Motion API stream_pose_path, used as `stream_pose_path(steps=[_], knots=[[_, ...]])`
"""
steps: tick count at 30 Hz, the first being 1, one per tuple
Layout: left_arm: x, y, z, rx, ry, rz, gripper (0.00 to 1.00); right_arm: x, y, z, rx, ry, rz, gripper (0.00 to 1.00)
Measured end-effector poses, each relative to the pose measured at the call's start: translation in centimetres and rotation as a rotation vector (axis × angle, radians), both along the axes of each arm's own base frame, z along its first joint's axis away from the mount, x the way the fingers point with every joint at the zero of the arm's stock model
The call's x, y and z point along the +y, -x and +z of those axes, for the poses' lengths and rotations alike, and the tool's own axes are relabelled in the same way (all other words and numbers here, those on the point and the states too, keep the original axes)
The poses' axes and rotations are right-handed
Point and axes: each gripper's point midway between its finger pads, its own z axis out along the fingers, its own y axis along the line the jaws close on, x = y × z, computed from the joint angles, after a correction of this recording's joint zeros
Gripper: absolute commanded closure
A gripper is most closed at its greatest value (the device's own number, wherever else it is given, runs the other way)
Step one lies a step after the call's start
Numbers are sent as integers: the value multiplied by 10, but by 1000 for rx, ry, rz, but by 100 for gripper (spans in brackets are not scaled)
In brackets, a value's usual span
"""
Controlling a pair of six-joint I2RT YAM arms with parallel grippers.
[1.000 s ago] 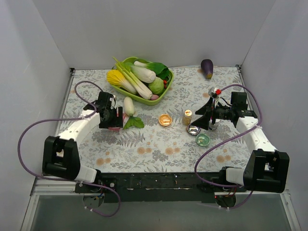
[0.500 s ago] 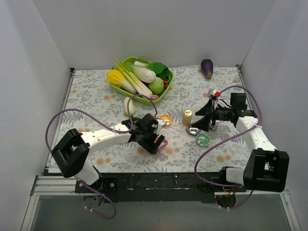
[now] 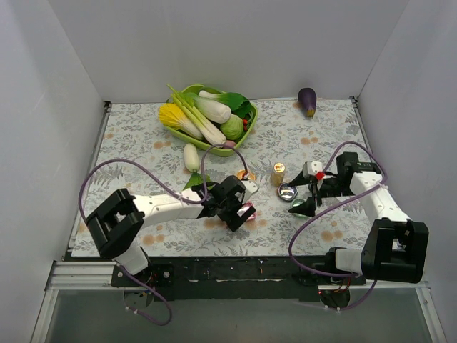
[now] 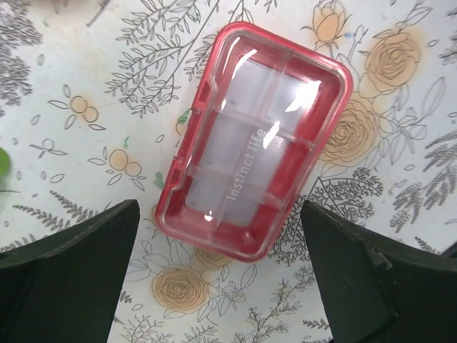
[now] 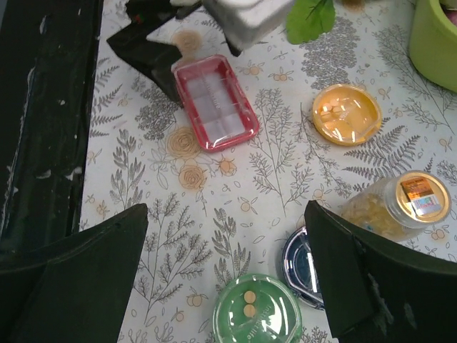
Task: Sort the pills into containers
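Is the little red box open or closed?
Closed. The red box lies flat, and its clear lid sits level over every compartment, glare and lettering running across it.

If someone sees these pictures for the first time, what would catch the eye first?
The red pill box stands out most. It lies flat on the floral tablecloth, between the wide-open fingers of the left gripper and apart from both. Next comes the green bowl, heaped with vegetables at the far side of the table, and a purple eggplant lies alone to its right.
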Motion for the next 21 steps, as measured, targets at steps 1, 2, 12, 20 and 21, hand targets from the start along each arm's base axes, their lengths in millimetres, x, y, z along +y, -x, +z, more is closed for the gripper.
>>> stream_pose_path(steps=[1, 2, 12, 20, 21], knots=[[0, -1, 5, -15, 15, 1, 2, -1, 5, -3, -24, 11, 27, 2], [0, -2, 13, -32, 35, 2, 2, -1, 9, -5, -42, 19, 49, 2], [36, -16, 141, -356, 407, 142, 2, 31, 28, -16, -206, 129, 368, 2], [109, -51, 228, -532, 702, 426, 2, 96, 37, -43, -353, 317, 509, 2], [109, -51, 228, -522, 713, 438, 2, 101, 35, -47, -354, 337, 506, 2]])
